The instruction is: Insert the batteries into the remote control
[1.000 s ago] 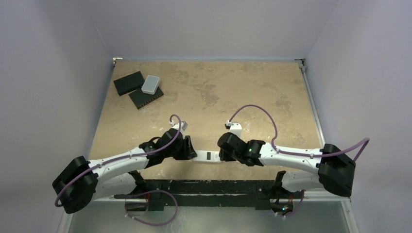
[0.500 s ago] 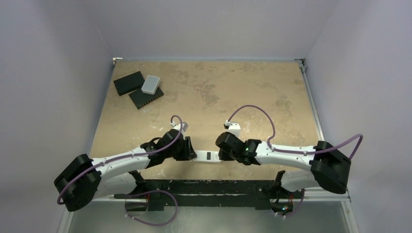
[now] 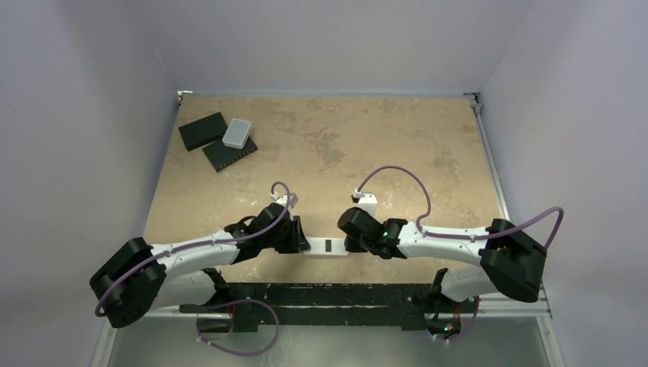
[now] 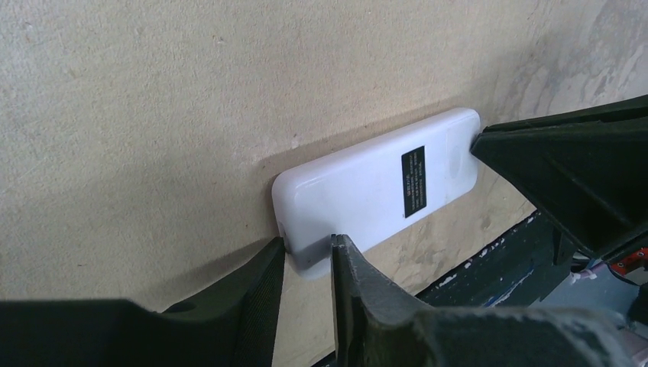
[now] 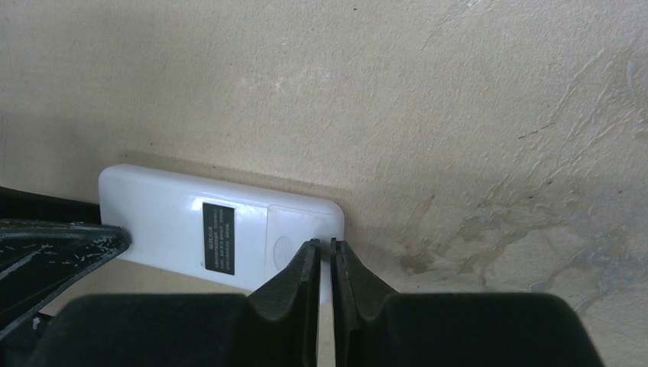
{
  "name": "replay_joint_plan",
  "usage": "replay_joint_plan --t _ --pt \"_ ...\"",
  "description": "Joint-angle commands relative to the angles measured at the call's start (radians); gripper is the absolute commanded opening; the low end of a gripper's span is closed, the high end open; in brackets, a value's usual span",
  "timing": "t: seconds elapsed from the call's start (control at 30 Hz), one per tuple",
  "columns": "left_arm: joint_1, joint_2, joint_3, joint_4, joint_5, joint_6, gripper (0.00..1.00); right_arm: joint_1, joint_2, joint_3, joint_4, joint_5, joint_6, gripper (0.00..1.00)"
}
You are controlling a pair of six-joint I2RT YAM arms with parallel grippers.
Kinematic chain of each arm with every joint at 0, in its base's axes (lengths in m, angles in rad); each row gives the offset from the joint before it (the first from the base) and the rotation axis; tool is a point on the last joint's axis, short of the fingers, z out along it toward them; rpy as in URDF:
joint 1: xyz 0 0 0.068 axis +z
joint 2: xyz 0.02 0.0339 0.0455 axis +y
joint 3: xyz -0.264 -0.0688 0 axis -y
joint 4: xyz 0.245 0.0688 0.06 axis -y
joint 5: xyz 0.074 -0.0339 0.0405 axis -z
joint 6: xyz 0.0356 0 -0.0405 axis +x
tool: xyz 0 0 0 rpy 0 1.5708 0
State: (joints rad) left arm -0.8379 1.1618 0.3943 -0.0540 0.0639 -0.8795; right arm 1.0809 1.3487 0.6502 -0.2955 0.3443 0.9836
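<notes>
Tan table (image 3: 344,138): remote control (image 3: 325,246) lies btwn left pincer (image 4: 307,245), grip unclear, & right pincer (image 5: 324,246), pressed together at its end.

grey box (image 3: 238,134) overlapping near black slab (image 3: 229,157) | far black slab (image 3: 202,131) beside | tan table (image 3: 382,138)
</notes>
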Motion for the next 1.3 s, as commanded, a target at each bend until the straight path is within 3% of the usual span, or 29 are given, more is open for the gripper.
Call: replay_joint_plan --t 0.0,0.3,0.63,1.1,1.27 --pt "0.005 0.019 -0.01 0.069 0.015 0.006 0.26 -0.001 0.021 -0.012 0.048 -0.029 0.018 0.14" --pt "0.004 0.053 -0.009 0.088 0.029 0.006 0.16 -0.001 0.048 -0.028 0.08 -0.074 0.009 0.07" --pt "0.005 0.047 0.007 0.057 0.014 0.006 0.18 -0.001 0.009 0.024 -0.003 -0.011 -0.026 0.14" --pt "0.005 -0.034 0.121 -0.179 -0.121 0.063 0.45 -0.003 -0.097 0.191 -0.216 0.191 -0.101 0.46" --pt "0.004 -0.063 0.193 -0.269 -0.167 0.083 0.55 -0.004 -0.131 0.237 -0.237 0.252 -0.165 0.67"
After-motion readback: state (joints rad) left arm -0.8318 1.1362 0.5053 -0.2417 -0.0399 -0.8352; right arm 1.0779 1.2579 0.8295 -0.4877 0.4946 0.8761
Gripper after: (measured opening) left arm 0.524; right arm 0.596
